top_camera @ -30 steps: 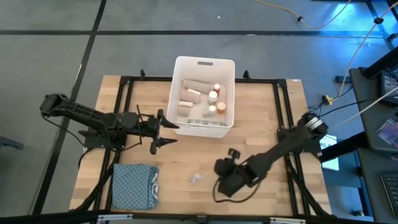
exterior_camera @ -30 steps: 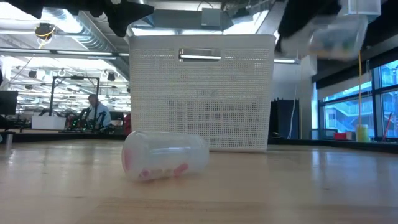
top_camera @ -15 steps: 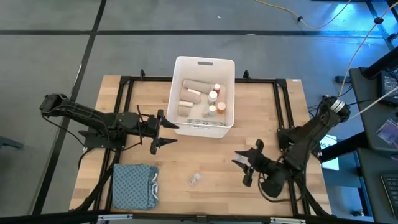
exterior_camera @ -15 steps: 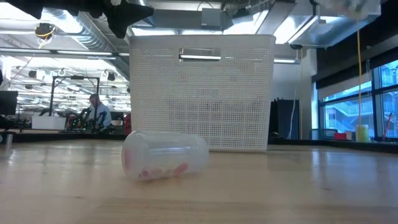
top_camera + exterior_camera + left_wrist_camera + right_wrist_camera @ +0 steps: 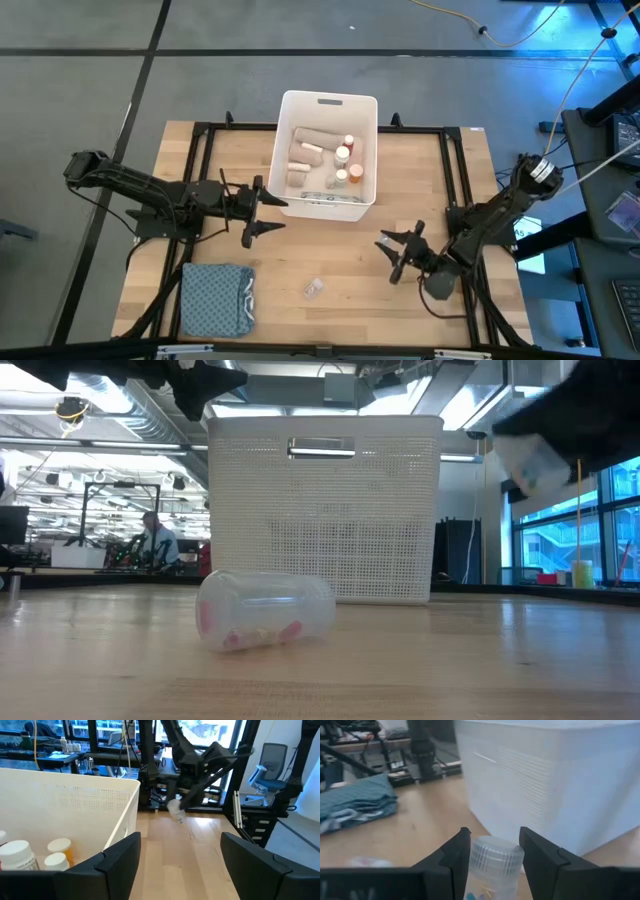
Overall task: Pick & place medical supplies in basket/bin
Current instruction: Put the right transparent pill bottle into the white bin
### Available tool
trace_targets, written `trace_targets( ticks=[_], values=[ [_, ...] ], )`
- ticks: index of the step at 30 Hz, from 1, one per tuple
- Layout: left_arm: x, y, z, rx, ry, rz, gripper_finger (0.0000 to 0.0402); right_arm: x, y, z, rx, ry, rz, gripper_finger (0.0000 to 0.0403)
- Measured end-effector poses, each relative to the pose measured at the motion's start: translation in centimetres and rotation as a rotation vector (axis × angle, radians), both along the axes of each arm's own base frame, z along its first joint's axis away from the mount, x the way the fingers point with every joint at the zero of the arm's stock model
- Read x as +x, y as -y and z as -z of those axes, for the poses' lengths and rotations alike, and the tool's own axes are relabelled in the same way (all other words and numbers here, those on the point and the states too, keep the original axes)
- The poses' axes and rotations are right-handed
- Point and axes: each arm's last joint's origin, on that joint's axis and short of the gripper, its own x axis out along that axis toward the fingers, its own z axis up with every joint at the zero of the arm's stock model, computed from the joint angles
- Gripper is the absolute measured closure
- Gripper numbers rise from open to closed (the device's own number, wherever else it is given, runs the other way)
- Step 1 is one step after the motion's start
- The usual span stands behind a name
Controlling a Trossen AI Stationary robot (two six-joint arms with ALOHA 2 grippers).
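Right wrist view: a clear vial [image 5: 492,865] is clamped between the right hand [image 5: 492,851]'s half-open fingers, near the white basket [image 5: 560,785]. A slip could drop it short. The left hand [image 5: 262,212] waits open beside the basket.

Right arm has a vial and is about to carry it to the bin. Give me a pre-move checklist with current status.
1. Right gripper shut on clear vial: ok.
2. Vial lifted off the table: ok.
3. White bin has free room inside: ok.
4. Left gripper open, empty, beside the bin's near left corner, may crowd the drop: cannot tell.
5. Second vial on the table, still to pick: not ok.
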Motion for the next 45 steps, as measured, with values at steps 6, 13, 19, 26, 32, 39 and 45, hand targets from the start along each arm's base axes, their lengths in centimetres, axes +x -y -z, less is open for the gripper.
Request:
trace_targets(
  ticks=[6,13,19,26,32,39,45],
  values=[
    [0.0,0.0,0.0,0.002,-0.001,0.0,0.0137,-1.1,1.2,2.5,-0.058,0.004,0.034,0.0252],
    [0.0,0.0,0.0,0.002,-0.002,0.0,0.0137,-1.4,2.7,4.0,-0.172,0.026,0.2,0.0251],
    [0.0,0.0,0.0,0.004,-0.004,0.0,0.0137,-2.5,4.8,6.6,-0.159,0.066,0.285,0.0251],
    [0.0,0.0,0.0,0.037,-0.003,0.002,0.0137,-3.1,5.9,8.0,-0.198,0.059,0.324,0.0251],
    [0.0,0.0,0.0,0.037,-0.003,0.002,0.0137,-2.4,7.3,9.0,-0.171,0.077,0.41,0.0251],
    [0.0,0.0,0.1,0.038,-0.005,0.002,0.0137,-2.0,8.5,10.4,-0.165,0.079,0.477,0.0251],
    [0.0,0.0,0.1,0.038,-0.006,0.002,0.0137,-1.9,8.8,10.8,-0.177,0.065,0.491,0.0251]
  ],
)
